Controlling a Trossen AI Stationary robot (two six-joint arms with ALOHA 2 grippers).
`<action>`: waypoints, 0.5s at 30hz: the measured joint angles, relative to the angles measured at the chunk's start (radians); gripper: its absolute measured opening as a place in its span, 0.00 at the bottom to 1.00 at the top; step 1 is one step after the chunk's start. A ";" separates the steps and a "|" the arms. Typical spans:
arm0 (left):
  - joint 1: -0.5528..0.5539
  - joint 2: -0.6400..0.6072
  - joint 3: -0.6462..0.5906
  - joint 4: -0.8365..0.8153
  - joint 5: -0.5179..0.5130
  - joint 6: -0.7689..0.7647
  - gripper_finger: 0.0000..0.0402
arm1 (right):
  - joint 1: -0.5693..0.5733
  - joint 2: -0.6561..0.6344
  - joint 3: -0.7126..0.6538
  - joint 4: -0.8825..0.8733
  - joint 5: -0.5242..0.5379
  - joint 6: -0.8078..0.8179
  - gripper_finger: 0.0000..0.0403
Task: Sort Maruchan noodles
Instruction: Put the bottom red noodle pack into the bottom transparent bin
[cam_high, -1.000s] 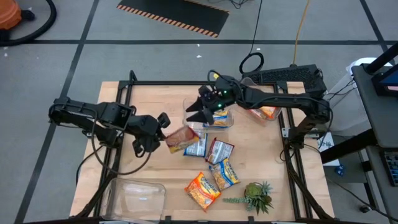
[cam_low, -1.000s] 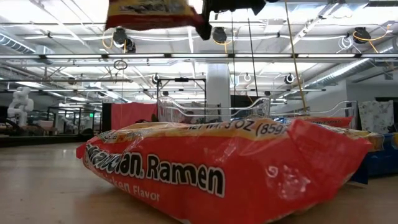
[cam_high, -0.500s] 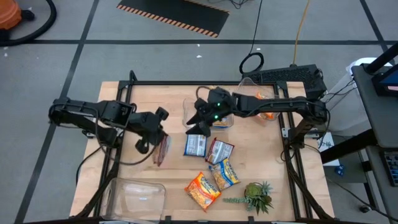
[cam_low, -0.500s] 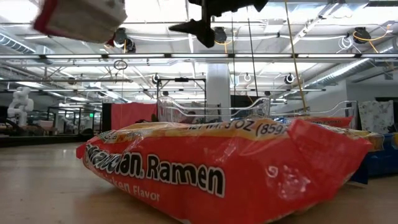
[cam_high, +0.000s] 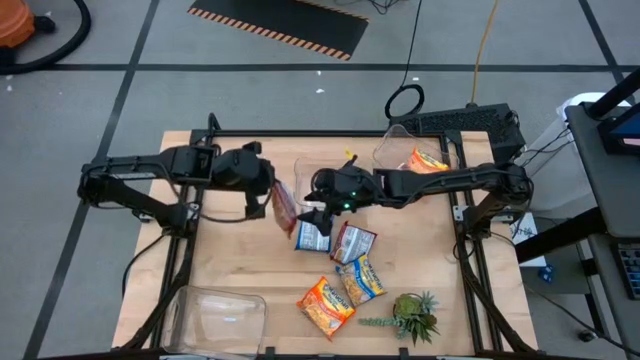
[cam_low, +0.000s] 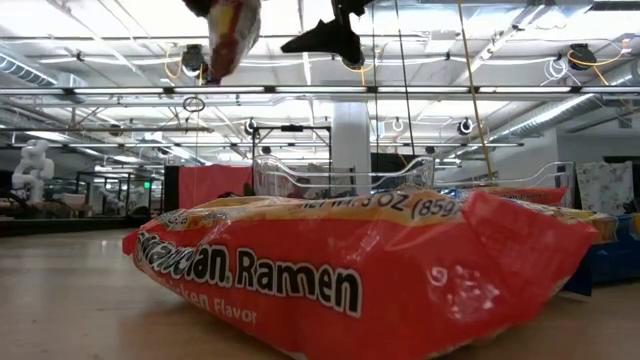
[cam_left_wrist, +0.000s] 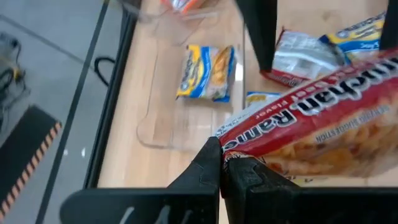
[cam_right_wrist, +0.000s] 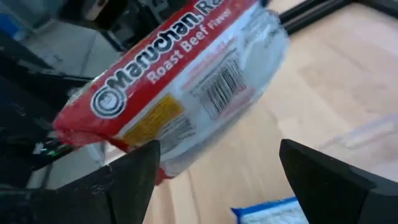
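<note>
My left gripper (cam_high: 264, 188) is shut on a dark red-brown Maruchan packet (cam_high: 284, 207), which the right wrist view shows as a Roast Beef packet (cam_right_wrist: 180, 81). My right gripper (cam_high: 315, 212) stands open just to the right of that packet, touching nothing, above the loose packets. On the table lie a blue packet (cam_high: 312, 237), a red-and-white one (cam_high: 353, 243), a blue-and-yellow one (cam_high: 361, 281) and an orange one (cam_high: 325, 305). The orange one fills the low view (cam_low: 350, 270). Another blue-and-yellow packet (cam_left_wrist: 208, 71) lies in the middle clear bin. My left gripper pinches the red-brown packet between its two fingers at the sealed end (cam_left_wrist: 235, 144), coming from the table's left side. The packet is lifted clear of the table and hangs on edge below the fingers (cam_low: 232, 35).
A clear bin (cam_high: 400, 148) at the far right holds an orange packet (cam_high: 428, 160). Another clear bin (cam_high: 222, 315) stands at the near left edge. A small green spiky plant (cam_high: 415, 315) sits near the right front corner. Bare wood shows on the table's left half.
My left gripper has kept the red-brown packet in the air, turned, and swung toward the far edge and a little right. The packet was held flat and now hangs on edge. My right gripper has moved from over the middle bin toward the near edge, close to the held packet.
</note>
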 joint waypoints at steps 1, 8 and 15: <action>0.009 0.000 0.000 -0.009 -0.001 -0.009 0.00 | 0.001 -0.003 0.000 -0.013 0.005 -0.002 0.80; 0.072 0.000 0.000 -0.018 -0.015 -0.063 0.00 | 0.006 -0.007 0.000 -0.033 0.004 0.006 0.80; 0.090 0.000 0.000 -0.016 -0.012 -0.122 0.00 | 0.005 -0.004 0.000 -0.022 0.040 0.000 0.80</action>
